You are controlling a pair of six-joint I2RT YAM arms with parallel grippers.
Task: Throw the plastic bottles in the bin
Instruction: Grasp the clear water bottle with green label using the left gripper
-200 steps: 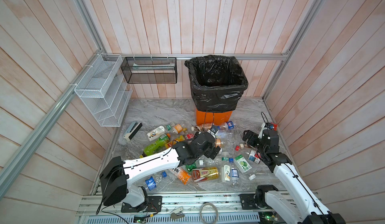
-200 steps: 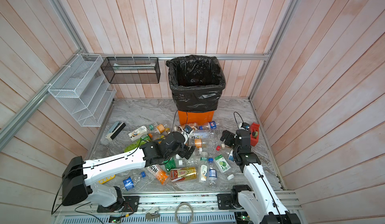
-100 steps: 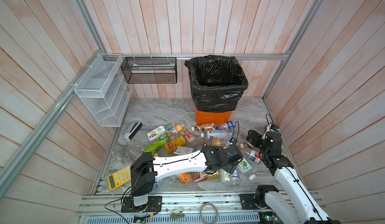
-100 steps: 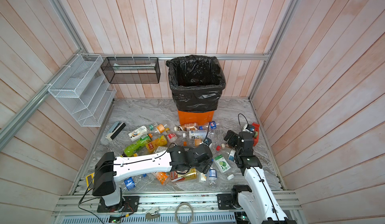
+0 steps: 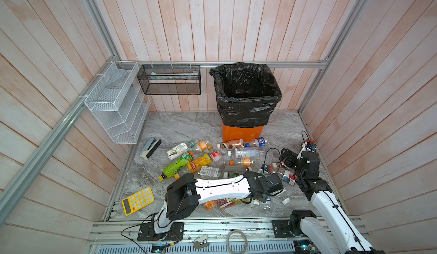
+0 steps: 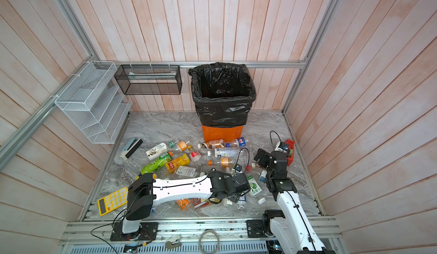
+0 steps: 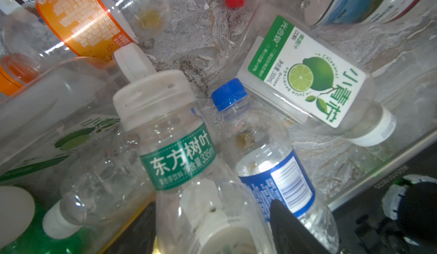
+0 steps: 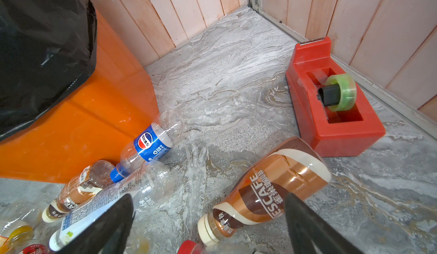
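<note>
Left arm swung across since a second ago, so in a top view the left gripper (image 5: pixel 266 195) sat low among the plastic bottles (image 5: pixel 199 163), with the bin (image 5: pixel 241 133) well behind. Left wrist view: the fingers (image 7: pixel 290 224) sat either side of a green-label tea bottle (image 7: pixel 179 160); couldn't tell if it was pinched. Right wrist view: the right gripper (image 8: pixel 209 200) was spread wide over a Nescafe bottle (image 8: pixel 272 184).

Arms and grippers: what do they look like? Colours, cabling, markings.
Both alike: left arm and right arm have smooth white link shells between boxy black joint housings, on black bases mounted on an aluminium rail. Thin black cables run along the white links and loop at the wrists. Gripper fingers are matte black, tapering. No legible markings.
</note>
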